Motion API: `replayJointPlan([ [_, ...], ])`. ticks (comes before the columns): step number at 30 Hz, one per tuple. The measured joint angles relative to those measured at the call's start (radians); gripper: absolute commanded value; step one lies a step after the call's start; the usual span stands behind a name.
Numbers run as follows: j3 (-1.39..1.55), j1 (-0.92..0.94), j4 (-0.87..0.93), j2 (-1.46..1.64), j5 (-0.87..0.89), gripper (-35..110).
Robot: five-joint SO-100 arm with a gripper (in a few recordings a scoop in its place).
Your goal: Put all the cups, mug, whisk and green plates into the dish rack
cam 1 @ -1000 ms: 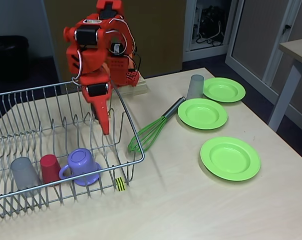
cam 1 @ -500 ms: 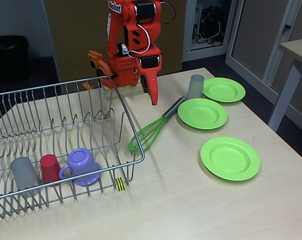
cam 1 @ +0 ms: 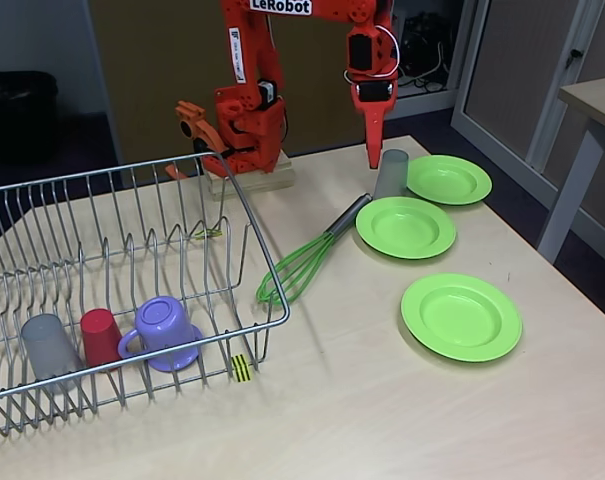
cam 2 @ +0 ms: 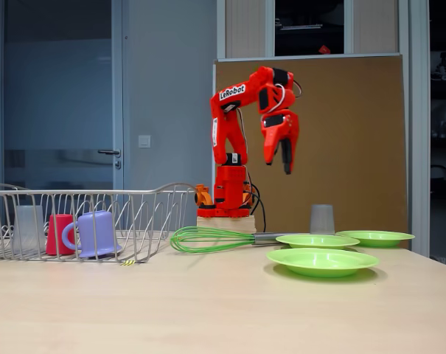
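Step in hand, as I judge it: going for the last grey cup (cam 1: 390, 173), which stands upside down near the far right of the table (cam 1: 382, 400), just beside the far plate (cam 1: 449, 179) and touching or nearly touching the middle plate (cam 1: 406, 227).

Rack (cam 1: 132, 300) on the left already holds a grey cup (cam 1: 50, 346), the red cup (cam 1: 101, 335) and the mug (cam 1: 164, 331), all along its front edge. Still out on the table: the whisk (cam 1: 300, 263), loops against the rack's right side with the handle pointing toward the cup, and three plates, the third (cam 1: 461, 316) nearer the front right.

Claw (cam 1: 374, 155) hangs tip-down above the cup, well clear of it in the side-on fixed view (cam 2: 285, 164). Fingers are wide open; holds nothing, touches nothing.

Next move calls for: descend straight over the cup, pinch its wall, lift without nudging the plates.
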Motion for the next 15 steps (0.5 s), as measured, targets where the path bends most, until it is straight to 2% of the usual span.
replayJointPlan([
  [6,-0.032,-0.204,-0.029,-0.100,0.259,45],
  [15,-0.147,-0.445,-0.091,-0.278,0.546,49],
])
